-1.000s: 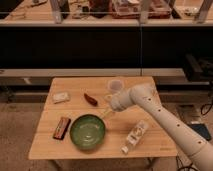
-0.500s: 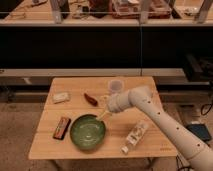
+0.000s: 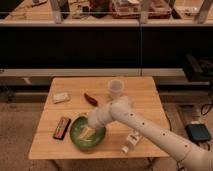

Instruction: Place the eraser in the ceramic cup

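Observation:
The eraser point(image 3: 62, 127), a flat dark bar with a reddish rim, lies on the wooden table point(image 3: 150, 107) near its left front, just left of the green bowl point(image 3: 87, 133). The ceramic cup point(image 3: 115, 88), small and whitish, stands upright toward the table's back, right of centre. My gripper point(image 3: 88, 131) hangs over the green bowl, at the end of the white arm that reaches in from the lower right. Its fingers stand open with nothing between them. It is a short way right of the eraser and well in front of the cup.
A small pale block point(image 3: 61, 97) lies at the back left. A dark red object point(image 3: 91, 98) lies behind the bowl. A white labelled tube point(image 3: 131, 142) lies near the front edge under my arm. Dark shelving runs behind the table.
My gripper has moved left and toward the front, from beside the cup to over the green bowl, nearer the eraser. The objects have not moved.

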Controlling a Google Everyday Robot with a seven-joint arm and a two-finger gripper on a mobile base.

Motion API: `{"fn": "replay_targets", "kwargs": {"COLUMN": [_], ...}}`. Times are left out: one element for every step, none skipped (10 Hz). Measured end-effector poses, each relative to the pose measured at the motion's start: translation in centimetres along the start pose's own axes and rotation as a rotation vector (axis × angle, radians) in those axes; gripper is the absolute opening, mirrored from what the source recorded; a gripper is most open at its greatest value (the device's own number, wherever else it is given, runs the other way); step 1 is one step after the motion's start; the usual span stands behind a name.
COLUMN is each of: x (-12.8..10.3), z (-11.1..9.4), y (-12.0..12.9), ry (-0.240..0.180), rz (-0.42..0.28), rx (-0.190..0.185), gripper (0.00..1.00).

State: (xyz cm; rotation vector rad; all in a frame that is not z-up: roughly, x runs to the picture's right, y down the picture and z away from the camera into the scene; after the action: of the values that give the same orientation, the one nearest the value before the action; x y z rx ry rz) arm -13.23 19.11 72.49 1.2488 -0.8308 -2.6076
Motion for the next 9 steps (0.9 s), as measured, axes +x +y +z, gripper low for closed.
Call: {"fn": "replay_targets", "kwargs": {"x": [0.1, 0.1, 0.0, 0.0, 0.1, 0.2, 0.4, 0.8, 1.1], "z": [1.1, 1.4, 1.2, 1.3, 1.3, 1.4, 1.9, 2.7, 3.8], "y": [-1.4, -1.8, -1.8, -1.8, -1.8, -1.8, -2.0, -2.2, -2.6], "ry": [-0.018, -0.024, -0.024, -0.024, -0.023, -0.019, -0.01, -0.002, -0.002], "rz": [-0.011, -0.013, -0.01, -0.011, -0.012, -0.012, -0.011, -0.014, -0.018], "rx": [0.055, 0.071, 0.068, 0.069, 0.07, 0.067, 0.051, 0.035, 0.024], "gripper": [0.68, 0.68, 0.68, 0.68, 0.68, 0.68, 0.68, 0.66, 0.6]}}
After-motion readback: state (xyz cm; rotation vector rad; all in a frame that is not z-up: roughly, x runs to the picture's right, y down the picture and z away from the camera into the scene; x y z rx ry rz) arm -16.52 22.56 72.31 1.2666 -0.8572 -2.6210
